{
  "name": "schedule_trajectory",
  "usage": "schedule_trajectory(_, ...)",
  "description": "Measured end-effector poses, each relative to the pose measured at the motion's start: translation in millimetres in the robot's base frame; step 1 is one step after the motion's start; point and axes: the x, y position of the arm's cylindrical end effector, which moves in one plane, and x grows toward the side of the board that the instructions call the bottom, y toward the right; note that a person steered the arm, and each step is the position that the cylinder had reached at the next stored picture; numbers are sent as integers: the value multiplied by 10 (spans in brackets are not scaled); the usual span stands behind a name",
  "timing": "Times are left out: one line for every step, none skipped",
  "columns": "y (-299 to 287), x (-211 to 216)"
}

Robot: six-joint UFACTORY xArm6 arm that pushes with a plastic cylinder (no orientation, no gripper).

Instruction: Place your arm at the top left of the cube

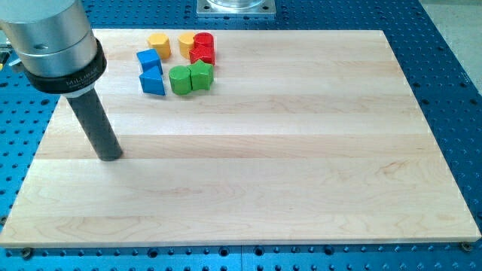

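Observation:
My tip (111,156) rests on the wooden board (248,188) at the view's left, well below and left of the cluster of blocks. The cluster sits near the board's top edge. A blue cube (148,59) stands at its left, with a blue wedge-shaped block (152,81) just below it. A yellow hexagonal block (159,44) is above the cube, and a second yellow block (186,43) is to its right. A red cylinder (204,41) and a red block (202,55) touch each other. A green cylinder (180,79) and a green block (201,75) lie below them.
The board lies on a blue perforated table (444,45). A metal mounting plate (237,7) shows at the view's top edge. The arm's grey cylindrical body (53,38) fills the view's top left corner.

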Motion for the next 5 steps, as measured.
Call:
schedule_trajectory(0,0)
schedule_trajectory(-5,0)
schedule_trajectory(-84,-18)
schedule_trajectory(-61,-23)
schedule_trajectory(-181,-710)
